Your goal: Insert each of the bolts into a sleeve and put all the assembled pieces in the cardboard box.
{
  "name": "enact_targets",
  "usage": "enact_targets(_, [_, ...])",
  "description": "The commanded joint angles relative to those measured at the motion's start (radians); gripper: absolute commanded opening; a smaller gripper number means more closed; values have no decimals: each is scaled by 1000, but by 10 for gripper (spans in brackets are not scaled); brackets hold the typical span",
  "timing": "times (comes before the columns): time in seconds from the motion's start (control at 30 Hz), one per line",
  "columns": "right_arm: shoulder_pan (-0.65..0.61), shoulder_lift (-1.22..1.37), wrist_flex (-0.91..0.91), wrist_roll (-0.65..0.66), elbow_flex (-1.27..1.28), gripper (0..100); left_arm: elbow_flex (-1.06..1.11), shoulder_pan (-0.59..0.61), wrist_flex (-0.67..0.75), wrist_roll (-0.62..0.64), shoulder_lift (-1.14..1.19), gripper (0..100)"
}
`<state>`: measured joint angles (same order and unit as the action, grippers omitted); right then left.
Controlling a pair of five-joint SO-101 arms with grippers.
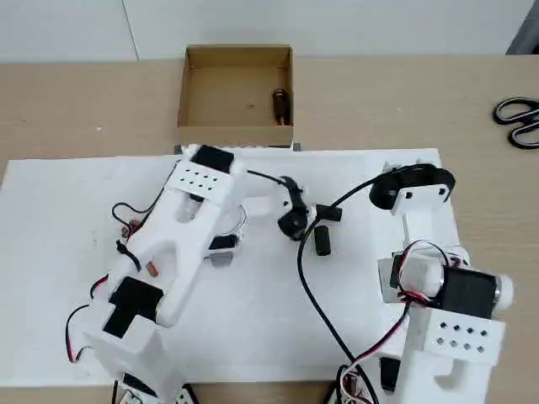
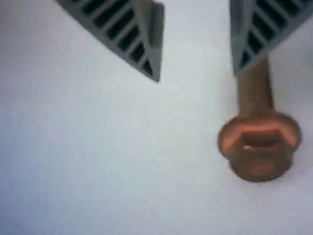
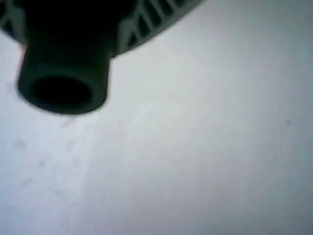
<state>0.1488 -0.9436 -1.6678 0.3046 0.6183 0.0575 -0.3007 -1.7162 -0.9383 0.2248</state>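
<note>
Toward table's left edge, on white sheet (image 1: 50, 252): two loose bolts (image 1: 152, 268) beside left arm. Left gripper (image 2: 198, 71): jaws wide apart, gripping nothing. Copper bolt (image 2: 258, 147) lies on sheet, shank end at one fingertip. Far edge, centre: cardboard box (image 1: 238, 50), one assembled piece (image 1: 280, 105) inside, along its right wall. Sheet centre: two spare sleeves (image 1: 322, 241), near each other. Right gripper (image 3: 73, 29): closed on black sleeve (image 3: 63, 83), bore facing camera. Right edge: scissors (image 1: 518, 118).
</note>
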Motion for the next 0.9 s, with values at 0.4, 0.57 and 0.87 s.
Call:
enact_targets(0.4, [12,-15,21,9,-6,4,-58,6,43,-2,64,93])
enact_targets(0.57, [12,-15,21,9,-6,4,-59,51,71,-3,170,91])
enact_targets(0.87, [12,-13,21,9,-6,4,-58,81,84,-3,219,38])
